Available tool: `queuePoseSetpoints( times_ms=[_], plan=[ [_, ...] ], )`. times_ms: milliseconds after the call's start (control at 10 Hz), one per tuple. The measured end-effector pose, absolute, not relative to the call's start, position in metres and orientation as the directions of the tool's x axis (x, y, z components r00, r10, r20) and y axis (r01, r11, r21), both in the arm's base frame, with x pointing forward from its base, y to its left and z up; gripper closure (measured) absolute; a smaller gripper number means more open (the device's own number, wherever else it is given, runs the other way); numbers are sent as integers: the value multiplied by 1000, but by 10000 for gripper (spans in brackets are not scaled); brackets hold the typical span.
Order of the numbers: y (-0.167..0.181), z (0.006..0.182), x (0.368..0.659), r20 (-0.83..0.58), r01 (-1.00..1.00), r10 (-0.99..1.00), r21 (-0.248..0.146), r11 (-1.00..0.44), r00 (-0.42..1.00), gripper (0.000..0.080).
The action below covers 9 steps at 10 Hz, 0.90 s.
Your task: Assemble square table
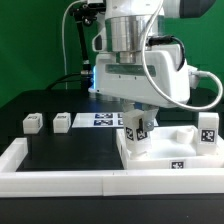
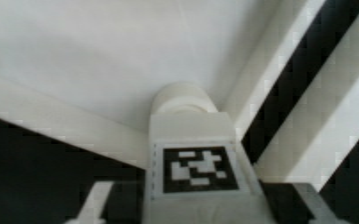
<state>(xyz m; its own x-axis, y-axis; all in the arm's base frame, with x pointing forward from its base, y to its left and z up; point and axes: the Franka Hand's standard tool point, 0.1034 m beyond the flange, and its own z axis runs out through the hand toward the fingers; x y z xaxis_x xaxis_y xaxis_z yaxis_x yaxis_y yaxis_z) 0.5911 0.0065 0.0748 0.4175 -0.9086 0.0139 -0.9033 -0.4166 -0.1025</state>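
My gripper (image 1: 136,118) is shut on a small white tagged leg (image 1: 137,129) and holds it upright over the near left corner of the white square tabletop (image 1: 165,153) at the exterior view's right. In the wrist view the leg (image 2: 190,135) runs out from between my fingers (image 2: 115,200), its tag facing the camera and its rounded end over the slab (image 2: 87,60). Whether the end touches the slab cannot be told. Another leg (image 1: 207,130) stands upright on the slab's near right corner. Two loose legs (image 1: 32,122) (image 1: 62,121) lie on the black table at the left.
The marker board (image 1: 103,119) lies flat behind the slab, under the arm. A long white rail (image 1: 90,180) borders the black surface along the front and left. A second white strip (image 2: 345,110) runs beside the slab edge in the wrist view.
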Motion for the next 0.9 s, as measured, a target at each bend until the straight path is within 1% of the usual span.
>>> queuePoseSetpoints(
  times_ms=[100, 200, 300, 400, 500, 600, 700, 900],
  plan=[
    [7, 75, 591, 2, -945, -951, -103, -309, 311, 509],
    [8, 74, 591, -9, -964, -969, -104, -245, 248, 509],
    [8, 74, 591, -9, -962, -967, -105, -252, 254, 509],
    [9, 74, 591, -8, -959, -964, -104, -262, 264, 437],
    [11, 74, 591, -5, -949, -954, -105, -296, 298, 249],
    [11, 74, 591, 1, -929, -935, -105, -354, 355, 249],
    [11, 74, 591, 5, -915, -921, -105, -389, 390, 169],
    [11, 74, 591, 29, -806, -812, -101, -583, 583, 154]
  ],
)
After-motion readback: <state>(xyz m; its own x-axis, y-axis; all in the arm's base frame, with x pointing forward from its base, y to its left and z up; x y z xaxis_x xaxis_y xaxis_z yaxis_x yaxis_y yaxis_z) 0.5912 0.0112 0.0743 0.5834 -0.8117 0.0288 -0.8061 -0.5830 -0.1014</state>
